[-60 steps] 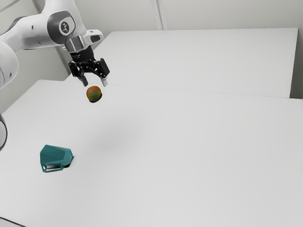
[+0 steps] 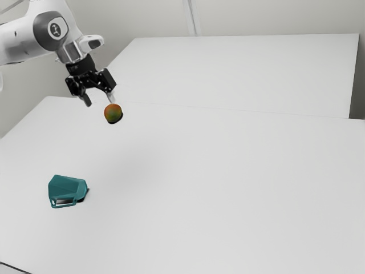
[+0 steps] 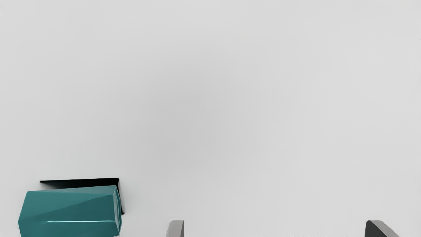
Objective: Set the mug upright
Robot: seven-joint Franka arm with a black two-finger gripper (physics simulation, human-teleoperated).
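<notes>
Gripper (image 2: 99, 100) spread wide, I hold nothing. Glossy and faceted, the teal mug (image 2: 67, 187) lies sideways on the smooth table (image 2: 217, 188).

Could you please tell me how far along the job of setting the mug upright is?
Nothing looks done yet: the mug lies on its side on the table. Nothing is in hand: the gripper hangs open in the air, with the mug outside its spread fingers. Left, I judge, are reaching the mug, gripping it and turning it onto its base.
</notes>
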